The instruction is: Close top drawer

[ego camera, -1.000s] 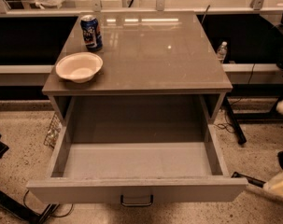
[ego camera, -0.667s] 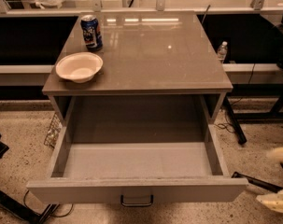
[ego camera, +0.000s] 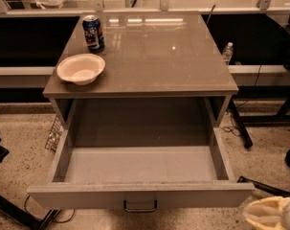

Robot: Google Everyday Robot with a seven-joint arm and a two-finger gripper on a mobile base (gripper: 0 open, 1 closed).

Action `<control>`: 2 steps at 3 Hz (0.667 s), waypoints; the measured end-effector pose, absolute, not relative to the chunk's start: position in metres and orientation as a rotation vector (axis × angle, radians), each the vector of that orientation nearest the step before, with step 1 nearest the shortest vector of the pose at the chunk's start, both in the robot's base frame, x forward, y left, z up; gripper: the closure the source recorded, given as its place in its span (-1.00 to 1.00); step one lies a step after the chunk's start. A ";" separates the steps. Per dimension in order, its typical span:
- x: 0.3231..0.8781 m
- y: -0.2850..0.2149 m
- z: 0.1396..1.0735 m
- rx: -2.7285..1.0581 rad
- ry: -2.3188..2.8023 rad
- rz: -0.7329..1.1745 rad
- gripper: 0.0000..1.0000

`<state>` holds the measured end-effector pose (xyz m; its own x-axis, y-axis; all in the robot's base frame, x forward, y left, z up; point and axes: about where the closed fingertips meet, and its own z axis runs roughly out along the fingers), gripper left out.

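Observation:
The top drawer (ego camera: 139, 195) of the grey cabinet stands pulled far out toward me. Its inside is bare. Its flat grey front faces me with a small dark metal handle (ego camera: 140, 206) at the centre, near the bottom edge of the view. My gripper (ego camera: 271, 213) shows only as a pale yellowish shape in the bottom right corner, to the right of the drawer front's right end and apart from it. The lower drawers are out of view.
On the cabinet top (ego camera: 159, 51) a blue soda can (ego camera: 93, 32) stands at the back left, with a white bowl (ego camera: 81, 68) in front of it. A water bottle (ego camera: 227, 53) stands on a ledge to the right. Dark legs and cables lie on the speckled floor at both sides.
My gripper has dropped lower in the right corner and come a little closer to the drawer front. The drawer, can and bowl have not moved.

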<state>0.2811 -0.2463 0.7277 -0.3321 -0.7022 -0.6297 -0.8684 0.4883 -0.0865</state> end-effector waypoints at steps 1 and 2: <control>0.282 -0.221 0.720 -1.328 2.086 0.395 1.00; 0.282 -0.219 0.720 -1.332 2.083 0.398 1.00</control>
